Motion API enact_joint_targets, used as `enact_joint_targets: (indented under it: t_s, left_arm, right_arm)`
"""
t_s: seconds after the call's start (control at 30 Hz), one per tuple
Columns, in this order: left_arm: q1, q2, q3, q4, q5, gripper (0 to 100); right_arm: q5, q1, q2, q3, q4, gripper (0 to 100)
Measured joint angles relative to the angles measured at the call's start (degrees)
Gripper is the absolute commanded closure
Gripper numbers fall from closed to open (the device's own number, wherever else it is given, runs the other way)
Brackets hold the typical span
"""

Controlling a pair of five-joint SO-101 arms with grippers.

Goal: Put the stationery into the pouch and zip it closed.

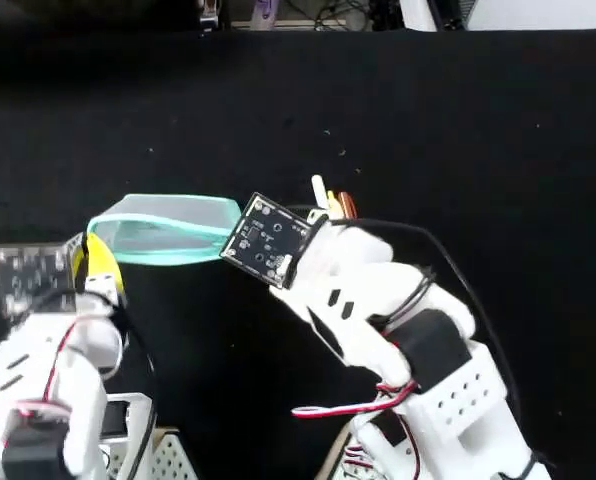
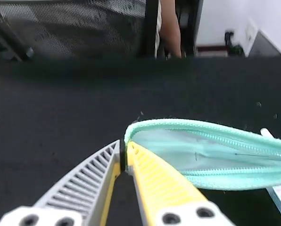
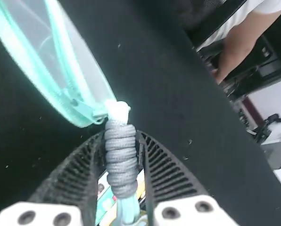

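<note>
Mint pouch [image 1: 168,235], clear sides, flat on black table [image 1: 428,120]. Left gripper [image 2: 124,149] pinched on one end; right gripper [image 3: 121,139] clamps grey zip cord [image 3: 120,162] at other. Contents unclear.

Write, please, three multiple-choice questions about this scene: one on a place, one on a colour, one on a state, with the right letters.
1. Where does the pouch lie?
A. on the black table
B. in a drawer
C. on a chair

2. What colour is the pouch's zipper?
A. red
B. mint green
C. orange

3. What is the state of the right gripper?
A. wide open
B. shut on the grey cord
C. shut on a pen

1 A: the high view shows it on the table, with the left gripper at one end.
2 B: both wrist views show the mint band.
3 B: its fingers press the cord from both sides.
</note>
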Motion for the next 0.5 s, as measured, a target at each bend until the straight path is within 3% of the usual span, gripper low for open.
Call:
enact_joint_targets:
  t_s: [0.23, 0.5]
  left_arm:
    - [0.0, 19.52, -14.24, 5.98, -0.35, 97]
    - [0.62, 38.42, -44.22, 23.82, -0.35, 97]
  right_arm:
    - [0.0, 2.64, 0.0, 1.41, -0.79, 98.7]
    - [0.0, 5.8, 0.0, -14.68, 7.47, 98.7]
